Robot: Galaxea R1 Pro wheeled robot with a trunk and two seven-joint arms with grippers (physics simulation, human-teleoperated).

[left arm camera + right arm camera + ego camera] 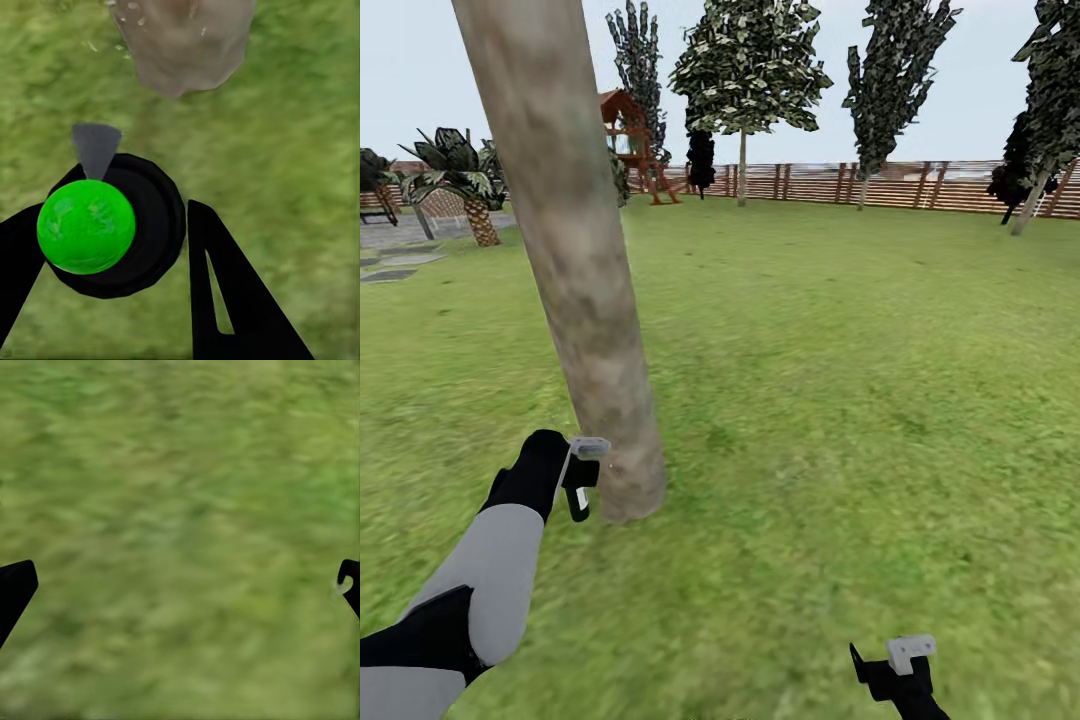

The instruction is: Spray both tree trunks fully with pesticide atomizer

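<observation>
Gripper (112,247) holds atomizer (86,225) beside trunk (575,290).

- A green lawn (840,400) covered the ground, its grass blurry and mottled.
- A reddish-brown slatted wooden fence (920,185) ran along the far edge.
- A wooden play tower (632,135) with a red roof stood before the fence.
- Grey stepping stones (400,262) and a striped-leaf palm plant (460,180) lay far left.
- The sky (400,70) was pale and even.

Green-topped black atomizer (97,229) in left claw (112,277), near mottled trunk (575,260).
</observation>
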